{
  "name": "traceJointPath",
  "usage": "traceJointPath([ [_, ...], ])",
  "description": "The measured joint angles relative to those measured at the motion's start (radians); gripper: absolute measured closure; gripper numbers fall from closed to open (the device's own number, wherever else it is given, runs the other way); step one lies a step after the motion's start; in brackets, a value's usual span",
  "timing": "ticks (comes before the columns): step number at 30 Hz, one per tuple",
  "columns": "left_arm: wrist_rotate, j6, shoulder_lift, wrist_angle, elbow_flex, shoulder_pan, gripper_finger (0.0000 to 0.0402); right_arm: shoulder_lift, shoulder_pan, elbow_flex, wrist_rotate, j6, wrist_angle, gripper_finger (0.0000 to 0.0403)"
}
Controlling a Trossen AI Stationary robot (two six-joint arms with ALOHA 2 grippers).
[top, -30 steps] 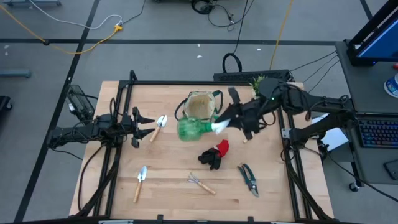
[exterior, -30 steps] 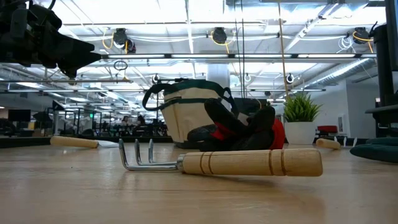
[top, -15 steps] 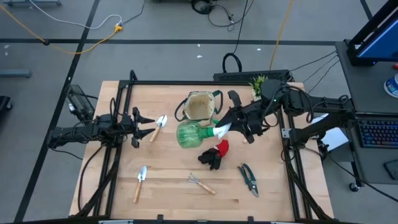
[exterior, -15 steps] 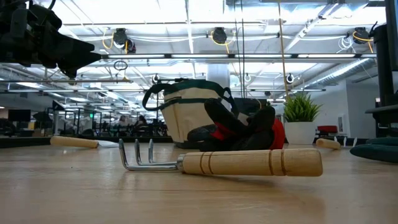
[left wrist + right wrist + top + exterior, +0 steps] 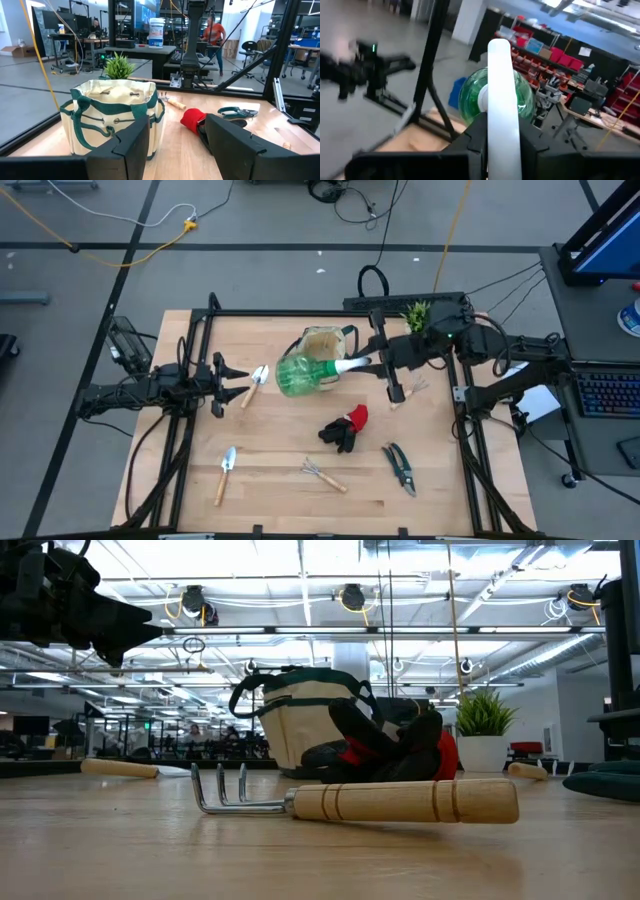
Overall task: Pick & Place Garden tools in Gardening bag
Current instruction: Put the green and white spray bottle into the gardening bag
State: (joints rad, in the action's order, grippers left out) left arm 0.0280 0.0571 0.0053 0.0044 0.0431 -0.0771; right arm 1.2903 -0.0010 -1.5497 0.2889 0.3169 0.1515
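Observation:
A green spray bottle (image 5: 300, 375) with a white head (image 5: 350, 365) hangs on its side in the air, over the near rim of the beige gardening bag (image 5: 322, 348). My right gripper (image 5: 372, 363) is shut on it. The bag stands upright at the far middle of the table (image 5: 270, 500). My left gripper (image 5: 228, 375) waits open and level at the left, with nothing between its fingers (image 5: 125, 147). A trowel (image 5: 255, 383) lies just in front of it. A second trowel (image 5: 226, 473), a rake (image 5: 322, 474), shears (image 5: 400, 468) and a red-black glove (image 5: 346, 428) lie flat on the table. My right gripper pinches the bottle's white head (image 5: 499, 115) between its two fingers (image 5: 476, 145). The fingers come level from the table's right and lie along the bottle. The bottle is lifted clear and held about level, its green body (image 5: 470, 97) pointing toward the table's left.
A small spiky potted plant (image 5: 418, 313) stands at the far right behind my right arm. A wooden-handled tool (image 5: 402, 393) lies under that arm. Black frame rails (image 5: 200, 340) run along the table's left, right and far edges. Bare wood lies at the near left.
My right gripper has turned level to point more toward the table's left and drawn slightly toward the far edge, still shut on the bottle. The bottle has swung from near the glove toward the far edge and now overlaps the bag's near rim.

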Motion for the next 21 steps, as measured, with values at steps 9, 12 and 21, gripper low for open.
traceJointPath([
  [9, 0.000, 0.000, 0.000, 0.000, 0.000, 0.000, 0.0201, 0.000, 0.000, 0.000, 0.083, -0.230, -0.134, 0.0360],
  [12, 0.000, 0.000, 0.000, 0.000, 0.000, 0.000, 0.0201, 0.000, 0.000, 0.000, 0.083, -0.299, -0.159, 0.0360],
  [21, 0.000, 0.004, 0.000, 0.000, 0.000, 0.000, 0.0201, 0.000, 0.000, 0.000, 0.081, -0.351, -0.182, 0.0360],
])
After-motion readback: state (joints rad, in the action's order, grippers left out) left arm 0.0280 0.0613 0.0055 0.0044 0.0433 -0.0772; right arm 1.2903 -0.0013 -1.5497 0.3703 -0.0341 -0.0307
